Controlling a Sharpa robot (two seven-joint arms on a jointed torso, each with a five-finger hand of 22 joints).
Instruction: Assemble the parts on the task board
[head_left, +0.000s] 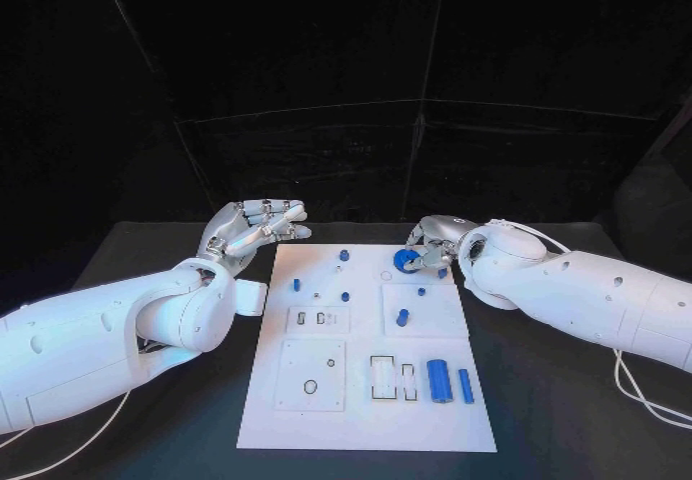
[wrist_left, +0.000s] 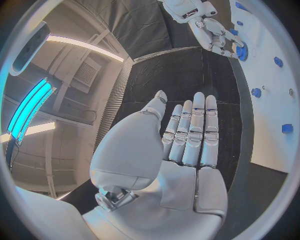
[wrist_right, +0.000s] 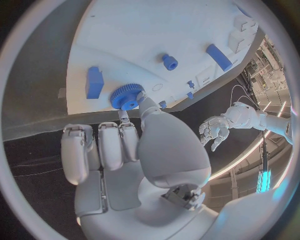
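Note:
The white task board (head_left: 368, 420) lies in the middle of the black table. My right hand (head_left: 437, 243) is over the board's far right corner and pinches a blue gear (head_left: 408, 262) between thumb and a finger; the same gear (wrist_right: 127, 96) sits just above the board in front of that hand (wrist_right: 125, 150). My left hand (head_left: 260, 226) hovers beside the board's far left corner, fingers spread and holding nothing. The left wrist view has the left hand (wrist_left: 187, 145) flat and empty, with the right hand (wrist_left: 215, 31) and gear (wrist_left: 241, 50) beyond it.
Two blue cylinders (head_left: 438, 380) (head_left: 466, 385) lie at the board's near right. A blue piece (head_left: 402, 317) and small blue pegs (head_left: 297, 285) (head_left: 343, 255) stand further back. A blue block (wrist_right: 94, 82) and a peg (wrist_right: 169, 62) are close to the gear.

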